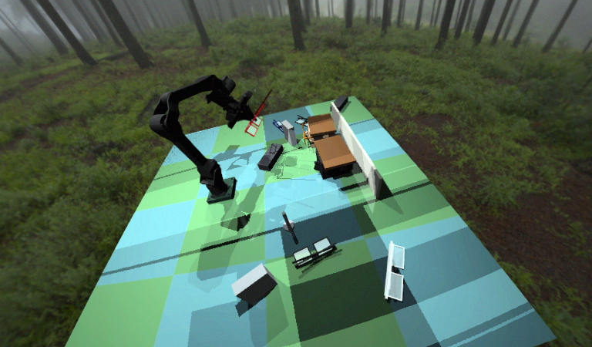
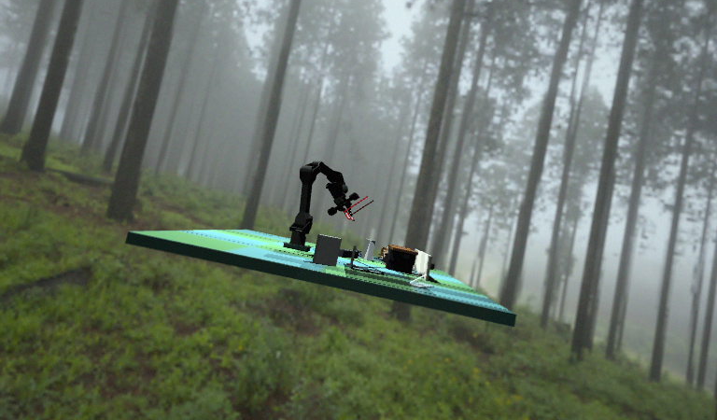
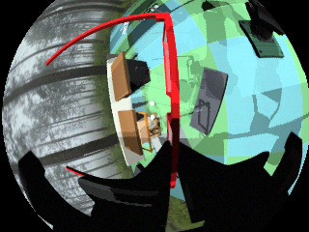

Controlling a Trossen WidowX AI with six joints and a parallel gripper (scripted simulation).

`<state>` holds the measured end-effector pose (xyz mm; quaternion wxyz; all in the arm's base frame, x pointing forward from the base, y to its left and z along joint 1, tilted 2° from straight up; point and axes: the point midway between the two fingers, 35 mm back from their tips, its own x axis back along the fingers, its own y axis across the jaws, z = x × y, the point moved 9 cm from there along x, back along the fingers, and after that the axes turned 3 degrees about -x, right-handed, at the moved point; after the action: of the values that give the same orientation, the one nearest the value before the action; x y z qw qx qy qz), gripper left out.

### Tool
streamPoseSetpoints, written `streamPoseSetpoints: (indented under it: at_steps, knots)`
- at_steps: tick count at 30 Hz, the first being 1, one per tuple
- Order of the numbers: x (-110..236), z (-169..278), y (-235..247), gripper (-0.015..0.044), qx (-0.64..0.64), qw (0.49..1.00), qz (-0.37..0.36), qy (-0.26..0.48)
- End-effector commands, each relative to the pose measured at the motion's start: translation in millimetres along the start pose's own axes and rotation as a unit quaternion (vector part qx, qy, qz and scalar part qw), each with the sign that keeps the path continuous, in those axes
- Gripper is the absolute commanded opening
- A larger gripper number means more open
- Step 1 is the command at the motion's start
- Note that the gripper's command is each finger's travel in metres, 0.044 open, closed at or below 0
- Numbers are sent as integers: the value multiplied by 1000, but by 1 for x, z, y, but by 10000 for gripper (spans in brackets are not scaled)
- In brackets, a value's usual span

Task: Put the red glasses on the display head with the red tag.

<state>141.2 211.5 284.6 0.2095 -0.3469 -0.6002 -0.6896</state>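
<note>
Red glasses [image 1: 255, 118] clamped in black jaws, held high above the checkered bench [image 1: 143, 220], near 2 brown-topped heads [image 1: 334, 151] beside a white wall [image 1: 355, 149]. Not yet on any head; fitting and release likely left. Red tag not discernible.
</note>
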Motion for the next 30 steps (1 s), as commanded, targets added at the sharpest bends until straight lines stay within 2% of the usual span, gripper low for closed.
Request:
streamPoseSetpoints:
  at_steps: [1, 9, 30]
  knots:
    - [0, 0, 0, 0, 3, 1000, 1, 0]
    - [-8, -2, 5, 0, 15, 1000, 16, -13]
    - [-73, -39, 42, 0, 95, 979, 165, -72]
